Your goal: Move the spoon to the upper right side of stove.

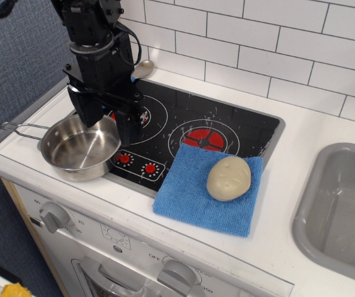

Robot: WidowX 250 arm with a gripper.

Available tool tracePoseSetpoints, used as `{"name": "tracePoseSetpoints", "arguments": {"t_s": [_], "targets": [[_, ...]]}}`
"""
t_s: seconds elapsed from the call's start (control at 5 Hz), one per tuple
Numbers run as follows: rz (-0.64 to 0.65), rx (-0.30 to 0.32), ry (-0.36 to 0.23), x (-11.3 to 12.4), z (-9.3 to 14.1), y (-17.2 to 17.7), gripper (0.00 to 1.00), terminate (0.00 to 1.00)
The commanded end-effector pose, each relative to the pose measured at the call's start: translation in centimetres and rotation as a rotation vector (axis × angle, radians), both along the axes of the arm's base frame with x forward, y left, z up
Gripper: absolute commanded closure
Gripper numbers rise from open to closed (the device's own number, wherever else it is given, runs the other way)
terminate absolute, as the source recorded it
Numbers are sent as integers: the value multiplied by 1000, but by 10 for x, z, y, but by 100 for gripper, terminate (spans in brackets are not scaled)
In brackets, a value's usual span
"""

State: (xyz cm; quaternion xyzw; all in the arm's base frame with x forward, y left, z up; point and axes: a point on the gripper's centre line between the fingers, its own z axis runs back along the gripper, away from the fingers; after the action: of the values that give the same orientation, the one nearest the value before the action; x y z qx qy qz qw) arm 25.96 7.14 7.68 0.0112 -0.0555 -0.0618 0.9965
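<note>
Blue cloth (208, 192) covers stove (239, 124) front right. Spoon (142, 68) bowl peeks behind arm, upper left. End effector (106, 120) spread, empty above pan (78, 148). Risk: blind reach could knock spoon off surface (301, 154).

Only the grey bowl of the spoon (143, 68) is seen; its handle is hidden behind the gripper (106, 124). The stove's (227, 117) left burner is largely covered by the arm, and the sink (341, 210) is cut off at the right edge
</note>
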Motion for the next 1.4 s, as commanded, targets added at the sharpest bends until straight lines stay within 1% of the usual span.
{"name": "tracePoseSetpoints", "arguments": {"t_s": [0.0,0.2,0.4,0.6,0.8,1.0,1.2], "targets": [[0,0,0,0,0,0,0,0],[74,20,-17,24,14,34,0,0],[160,36,-44,50,28,76,0,0],[209,69,-39,74,20,114,0,0],[205,12,-30,92,-10,120,0,0],[176,-2,-25,101,-24,109,0,0],[176,-8,-39,107,-30,100,0,0]]}}
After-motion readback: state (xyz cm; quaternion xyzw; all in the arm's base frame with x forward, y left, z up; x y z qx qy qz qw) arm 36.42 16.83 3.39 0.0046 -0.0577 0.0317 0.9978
